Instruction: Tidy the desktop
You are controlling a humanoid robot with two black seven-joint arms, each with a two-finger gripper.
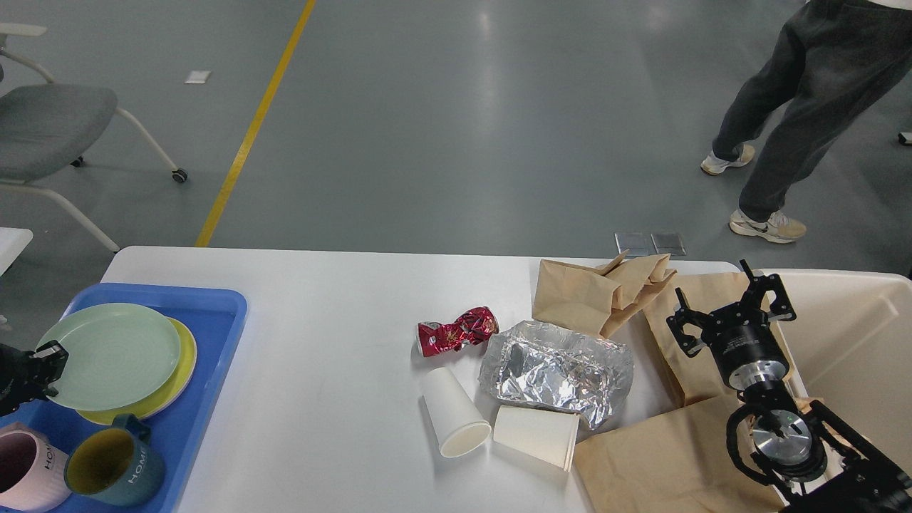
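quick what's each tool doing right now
left tool: cannot tell, dark at the view's edge beside the green plate.
right tool: open, holding nothing, above the paper bags.

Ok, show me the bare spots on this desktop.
The desktop is bare between the blue tray and the crushed red can, back to the far edge. Crowded on the right: paper cups, foil, brown bags.

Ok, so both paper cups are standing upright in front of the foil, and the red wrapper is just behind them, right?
Not quite. The head view shows both paper cups lying on their sides, not upright. The rest holds: they are in front of the foil, with the red wrapper just behind them.
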